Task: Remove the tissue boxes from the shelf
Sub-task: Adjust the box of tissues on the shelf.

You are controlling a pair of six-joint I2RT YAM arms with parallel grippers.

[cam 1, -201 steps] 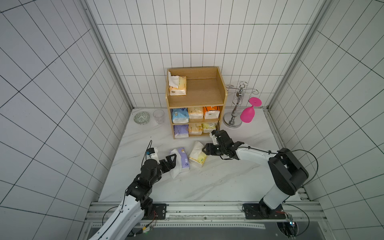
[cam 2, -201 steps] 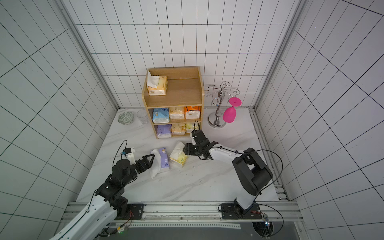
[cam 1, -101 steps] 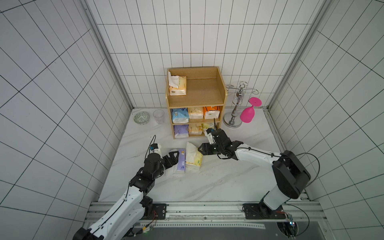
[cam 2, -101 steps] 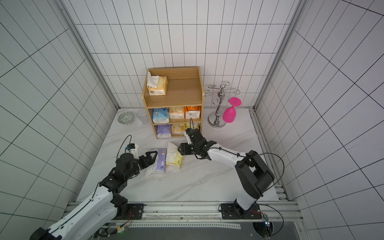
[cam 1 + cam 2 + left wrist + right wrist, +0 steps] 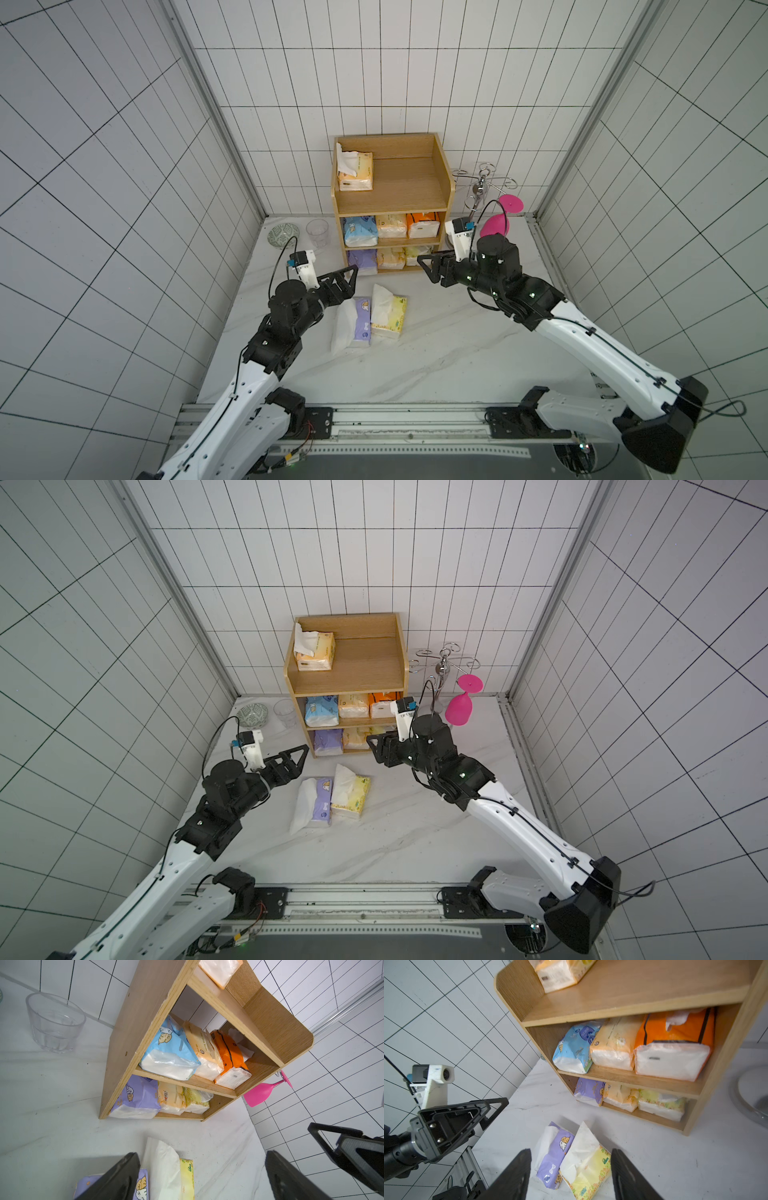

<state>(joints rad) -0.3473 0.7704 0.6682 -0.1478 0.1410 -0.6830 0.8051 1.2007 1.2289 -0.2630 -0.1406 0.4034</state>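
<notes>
The wooden shelf (image 5: 390, 195) stands at the back and holds several tissue boxes: a pale orange one (image 5: 355, 172) on top, blue (image 5: 360, 230), pale orange and bright orange (image 5: 675, 1043) on the middle tier, purple (image 5: 137, 1097), pale orange and yellow (image 5: 660, 1103) at the bottom. A purple pack (image 5: 361, 322) and a yellow pack (image 5: 390, 316) lie side by side on the table before it. My left gripper (image 5: 351, 280) hovers open just left of them. In front of the shelf's bottom right corner, my right gripper (image 5: 426, 266) is open and empty.
A clear cup (image 5: 318, 232) and a patterned bowl (image 5: 284, 235) sit left of the shelf. To its right stands a silver cup stand (image 5: 482, 195) with a pink glass (image 5: 496, 222) hanging upside down, close behind my right wrist.
My right gripper slid the yellow pack against the purple one, let go, and drew back up. My left gripper rose higher above the table.
</notes>
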